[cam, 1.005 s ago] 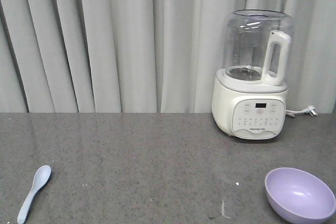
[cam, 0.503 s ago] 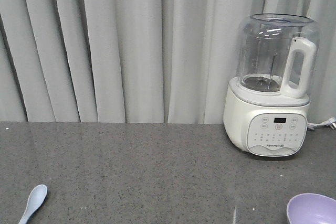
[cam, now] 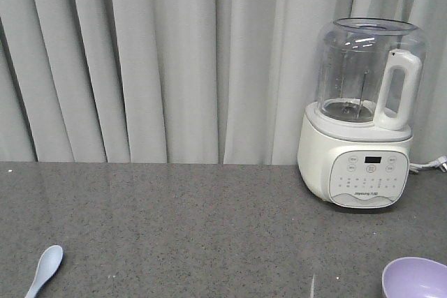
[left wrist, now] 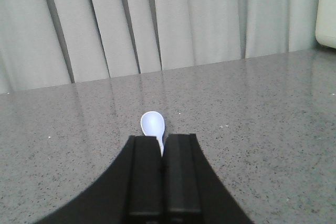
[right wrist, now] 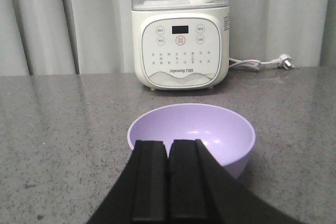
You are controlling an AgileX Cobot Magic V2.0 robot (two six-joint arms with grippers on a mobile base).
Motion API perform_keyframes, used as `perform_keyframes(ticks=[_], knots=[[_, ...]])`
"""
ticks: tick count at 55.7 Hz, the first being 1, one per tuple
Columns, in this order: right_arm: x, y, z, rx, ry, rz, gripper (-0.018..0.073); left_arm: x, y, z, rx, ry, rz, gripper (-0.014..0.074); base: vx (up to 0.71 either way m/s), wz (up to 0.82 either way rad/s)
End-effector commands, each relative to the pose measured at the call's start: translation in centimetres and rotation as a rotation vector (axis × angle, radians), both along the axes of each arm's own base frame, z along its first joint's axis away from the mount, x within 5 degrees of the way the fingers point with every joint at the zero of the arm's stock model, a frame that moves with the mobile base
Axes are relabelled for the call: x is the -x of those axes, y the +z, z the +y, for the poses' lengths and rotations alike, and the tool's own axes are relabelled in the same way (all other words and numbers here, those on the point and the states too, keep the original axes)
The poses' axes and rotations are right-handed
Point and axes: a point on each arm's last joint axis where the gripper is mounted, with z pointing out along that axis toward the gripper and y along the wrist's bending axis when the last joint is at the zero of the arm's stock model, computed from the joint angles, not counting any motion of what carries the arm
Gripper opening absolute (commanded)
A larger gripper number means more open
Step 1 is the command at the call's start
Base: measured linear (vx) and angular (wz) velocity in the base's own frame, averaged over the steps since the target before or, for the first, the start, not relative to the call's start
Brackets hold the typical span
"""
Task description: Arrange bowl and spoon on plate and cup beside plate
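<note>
The pale blue spoon [cam: 45, 264] lies on the grey countertop [cam: 209, 228] at the front left, its handle cut off by the picture's bottom edge. In the left wrist view my left gripper [left wrist: 164, 139] is shut, and the spoon's scoop [left wrist: 153, 125] shows just beyond its fingertips, the handle running under them. The lavender bowl [cam: 415, 277] sits upright at the front right. My right gripper [right wrist: 168, 142] is shut in front of the bowl [right wrist: 210, 129]. The plate and the cup are out of view.
A white blender [cam: 360, 137] with a clear jug stands at the back right, behind the bowl. Its cord and plug [right wrist: 283, 60] lie to its right. A grey curtain [cam: 174, 61] hangs along the table's far edge.
The front view shifted a second ago: blender, spoon and bowl now sit lower in the picture. Nothing has moved in the last half second.
</note>
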Motion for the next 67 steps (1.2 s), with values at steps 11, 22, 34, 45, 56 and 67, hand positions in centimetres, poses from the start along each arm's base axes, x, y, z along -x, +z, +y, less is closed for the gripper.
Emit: perform_keyframes(ticks=[11,22,34,45,56,67], knots=[[2.0,9.6,0.1,0.059,-0.002,-0.416,-0.0008,2.3,10.4,0.3,0.319,-0.065,-0.442,-0.0003,0.00,0.00],[0.1,20.3,0.0,0.224,-0.042,-0.386,-0.0008,-0.3,21.3,-0.1,0.138,-0.023,-0.417,-0.0003,0.00,0.00],[-8.0,21.4,0.1,0.177,-0.015,-0.139,-0.0008,-9.5,23.0,-1.4,0.089,-0.010,-0.138,-0.0003,0.00,0.00],[-10.3,20.3,0.1,0.157,-0.006,-0.064,0.0026,-12.8,21.5,-1.9,0.079,-0.008,-0.065,0.0033,0.00,0.00],[-10.3,20.3,0.1,0.179,-0.007,-0.063,0.0244,-13.1,21.2,-2.0,0.071,-0.007,-0.049,0.0238,0.00,0.00],[-10.3,20.5,0.1,0.178,-0.007,-0.091,0.0596,-13.2,20.7,-2.0,0.062,-0.005,0.005,0.0591,0.00,0.00]])
